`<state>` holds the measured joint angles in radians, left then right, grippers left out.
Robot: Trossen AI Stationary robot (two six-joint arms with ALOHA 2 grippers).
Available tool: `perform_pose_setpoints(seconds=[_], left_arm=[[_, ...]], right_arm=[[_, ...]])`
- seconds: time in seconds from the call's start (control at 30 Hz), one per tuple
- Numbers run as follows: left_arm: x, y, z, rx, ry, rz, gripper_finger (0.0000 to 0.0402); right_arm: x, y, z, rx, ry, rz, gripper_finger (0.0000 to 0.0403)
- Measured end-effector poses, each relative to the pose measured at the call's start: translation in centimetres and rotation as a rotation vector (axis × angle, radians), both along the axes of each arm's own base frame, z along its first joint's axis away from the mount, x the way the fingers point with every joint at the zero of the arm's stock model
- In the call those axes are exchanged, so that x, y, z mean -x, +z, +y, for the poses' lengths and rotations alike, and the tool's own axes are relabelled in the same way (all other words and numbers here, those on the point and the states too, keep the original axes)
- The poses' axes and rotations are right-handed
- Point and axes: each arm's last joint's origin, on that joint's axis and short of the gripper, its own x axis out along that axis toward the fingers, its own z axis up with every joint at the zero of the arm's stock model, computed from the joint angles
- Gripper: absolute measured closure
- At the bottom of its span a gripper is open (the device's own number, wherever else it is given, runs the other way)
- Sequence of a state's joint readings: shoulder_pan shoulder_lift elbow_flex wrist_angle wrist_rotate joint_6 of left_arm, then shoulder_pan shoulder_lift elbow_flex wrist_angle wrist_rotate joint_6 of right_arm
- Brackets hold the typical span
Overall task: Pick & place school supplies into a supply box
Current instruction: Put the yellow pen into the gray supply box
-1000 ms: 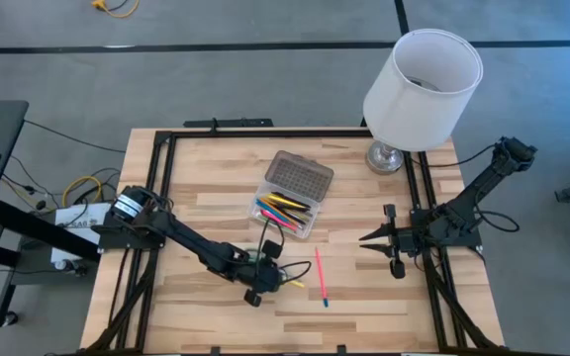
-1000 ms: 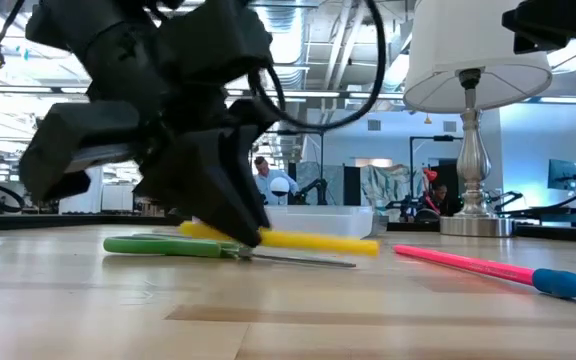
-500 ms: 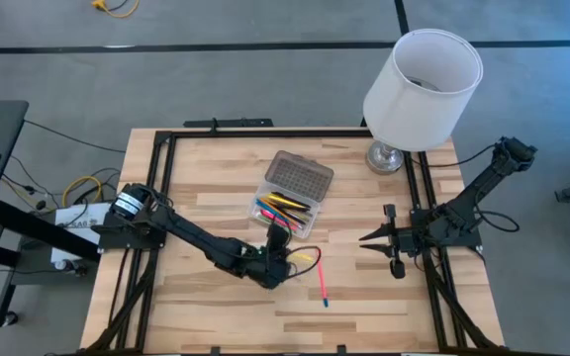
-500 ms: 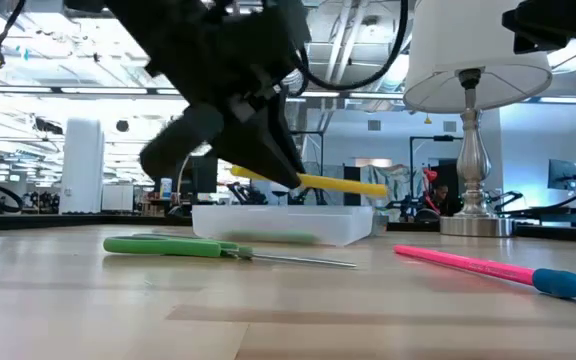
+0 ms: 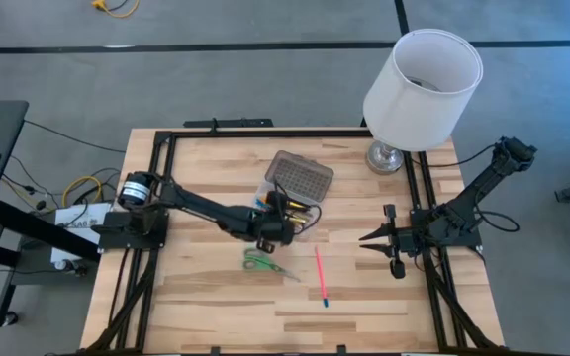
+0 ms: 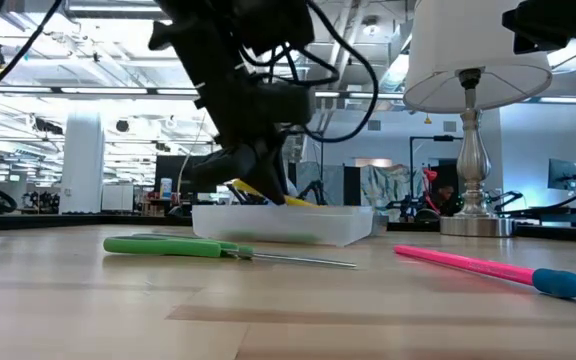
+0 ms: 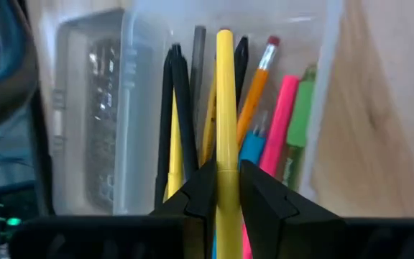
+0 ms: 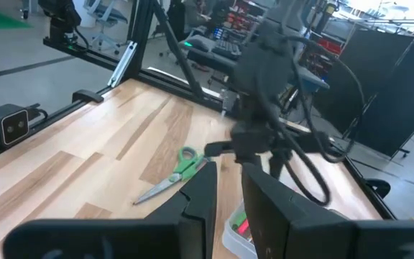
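right now the left gripper is clamped on a yellow pen and hangs just over the open supply box, lined up with the pens already inside; next, i'd guess, it lowers and lets go. green scissors and a pink pen lie near the box, while the right gripper, partly open and empty, waits well to its side.

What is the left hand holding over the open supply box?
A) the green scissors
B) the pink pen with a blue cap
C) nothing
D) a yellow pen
D: in the left wrist view the left hand is shut on a yellow pen above the supply box, while the green scissors lie on the table.
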<state>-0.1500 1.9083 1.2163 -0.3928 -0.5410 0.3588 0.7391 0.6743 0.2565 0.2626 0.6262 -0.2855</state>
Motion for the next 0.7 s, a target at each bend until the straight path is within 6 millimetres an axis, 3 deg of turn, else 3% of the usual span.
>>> perform_pose_setpoints(seconds=[0.2, 0.7], left_arm=[[-0.1, -0.1, 1.4, 0.043, 0.021, 0.006, 0.0358], [-0.1, -0.1, 1.5, 0.038, 0.029, 0.008, 0.0358]], right_arm=[[0.0, -0.1, 0.0, 0.0, 0.0, 0.007, 0.034], [0.0, -0.2, 0.0, -0.007, -0.002, 0.02, 0.034]])
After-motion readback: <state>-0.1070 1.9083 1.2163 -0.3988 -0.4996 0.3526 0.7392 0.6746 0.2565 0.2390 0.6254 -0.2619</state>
